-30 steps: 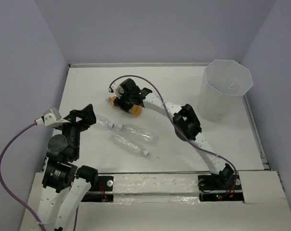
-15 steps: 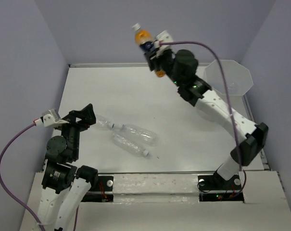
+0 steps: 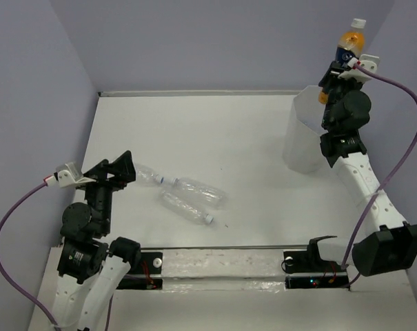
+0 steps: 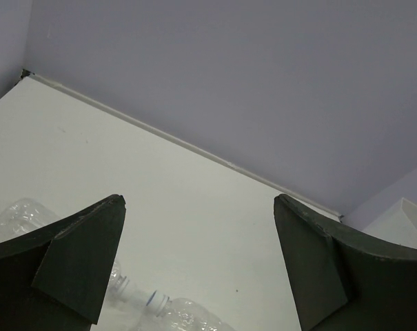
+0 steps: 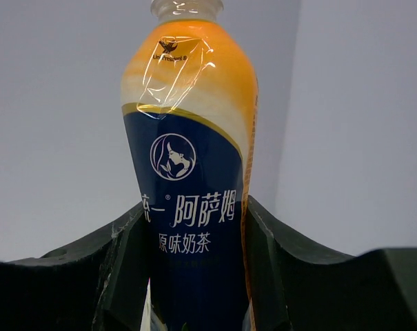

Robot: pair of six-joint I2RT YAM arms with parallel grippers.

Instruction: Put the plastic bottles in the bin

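Observation:
My right gripper (image 3: 339, 71) is shut on the orange-filled bottle (image 3: 347, 45) with the dark blue label and holds it upright, high over the translucent white bin (image 3: 301, 138) at the far right. In the right wrist view the bottle (image 5: 191, 172) stands between my fingers (image 5: 118, 262). Three clear crinkled bottles lie on the table left of centre: one (image 3: 149, 175), one (image 3: 201, 191), and one with a white cap (image 3: 185, 208). My left gripper (image 3: 122, 167) is open and empty just left of them. The left wrist view shows two of the clear bottles (image 4: 174, 314) between and below my fingertips.
The white table (image 3: 215, 131) is bounded by grey walls at the back and both sides. The right arm's purple cable (image 3: 404, 131) loops out to the right of the bin.
My right arm has lifted the orange bottle off the table at the back centre and swung it right, now above the bin. The left arm has barely moved.

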